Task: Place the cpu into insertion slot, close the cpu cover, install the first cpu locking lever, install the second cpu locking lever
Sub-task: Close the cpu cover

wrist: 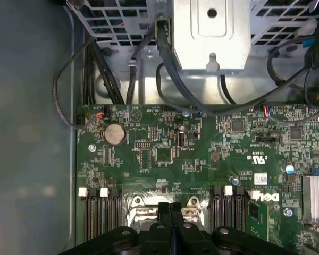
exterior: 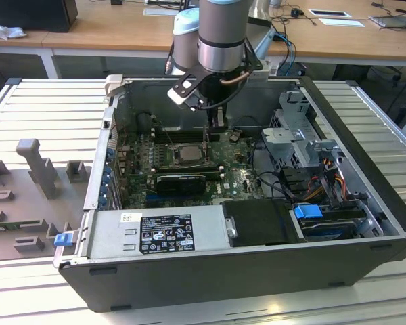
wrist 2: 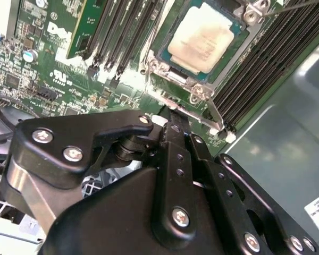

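While the arm stands over the open computer case (exterior: 257,274) in the exterior view, the gripper (exterior: 217,120) hangs low inside it, just above the green motherboard (wrist: 165,154) and close beside the insertion slot (exterior: 201,155). Its two black fingers (wrist: 165,212) are pressed together, with a thin seam between them and no gap in both wrist views; whether anything thin is pinched between them cannot be told.

The cpu (wrist 2: 204,37) lies flat in the slot, pale top up. The cpu cover (wrist 2: 173,74) stands open as a grey metal frame at the side of the socket by the gripper's tip, so the chip lies uncovered. A thin metal locking lever (wrist 2: 210,111) runs along one side of the socket, next to the long black memory slots (wrist 2: 260,64), and the gripper's tip (wrist 2: 170,114) sits right by its near end. Whether tip and lever touch is unclear.

On the board beyond the fingers lies a round coin battery (wrist: 115,134), and a grey drive cage (wrist: 212,32) stands past it.
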Tool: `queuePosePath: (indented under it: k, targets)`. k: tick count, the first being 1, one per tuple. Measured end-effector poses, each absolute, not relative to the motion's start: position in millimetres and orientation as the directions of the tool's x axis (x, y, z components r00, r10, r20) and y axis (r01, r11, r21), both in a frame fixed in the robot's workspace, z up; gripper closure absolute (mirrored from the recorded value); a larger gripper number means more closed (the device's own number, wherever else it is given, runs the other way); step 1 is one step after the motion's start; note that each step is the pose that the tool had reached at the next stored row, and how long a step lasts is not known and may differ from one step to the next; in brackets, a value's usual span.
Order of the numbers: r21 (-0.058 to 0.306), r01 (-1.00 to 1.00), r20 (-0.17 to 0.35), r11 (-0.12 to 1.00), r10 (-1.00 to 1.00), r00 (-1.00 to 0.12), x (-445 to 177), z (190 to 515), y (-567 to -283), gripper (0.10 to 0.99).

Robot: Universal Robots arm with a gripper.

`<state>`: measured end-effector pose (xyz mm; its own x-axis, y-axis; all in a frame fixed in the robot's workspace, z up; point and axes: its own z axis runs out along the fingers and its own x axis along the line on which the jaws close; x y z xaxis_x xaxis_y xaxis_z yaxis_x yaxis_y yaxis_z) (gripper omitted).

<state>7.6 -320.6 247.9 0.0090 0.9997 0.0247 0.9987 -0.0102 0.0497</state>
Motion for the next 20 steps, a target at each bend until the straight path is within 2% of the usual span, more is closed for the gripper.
queuePosePath:
  k: [9,20]
  targets:
    - [0.049,0.999,0.024,-0.010,1.000,0.009,-12.2,232.7,-320.7,0.980]
    - [0.050,0.999,0.024,-0.010,1.000,0.009,-41.5,231.3,-320.6,0.980]
